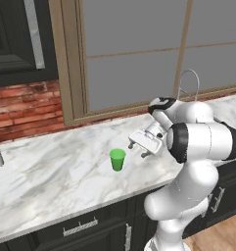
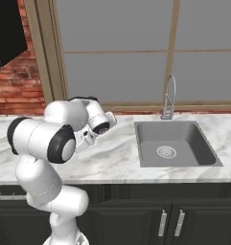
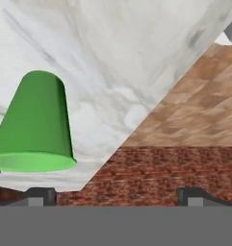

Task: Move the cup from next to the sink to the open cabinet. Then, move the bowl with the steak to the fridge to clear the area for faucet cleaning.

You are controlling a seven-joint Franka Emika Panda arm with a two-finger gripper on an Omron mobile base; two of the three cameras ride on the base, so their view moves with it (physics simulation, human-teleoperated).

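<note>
claw [image 1: 138,149] released, jaws wide, empty | cup [image 1: 117,159] upright on tabletop [image 1: 51,171], just left of claw and apart from it, well left of sink [image 2: 177,143] | hand view: cup off-centre toward one fingertip, not between jaws | judged next: shift claw sideways to straddle cup

A: Where's the cup [image 1: 117,159]?
B: Upright on the white marble bench [image 1: 51,171], a small bright green tapered tumbler, open end up, no handle.
A: And the sink [image 2: 177,143]?
B: A grey rectangular basin sunk in the bench, round drain at its middle; the slim silver faucet [image 2: 169,98] arches up behind it.
</note>
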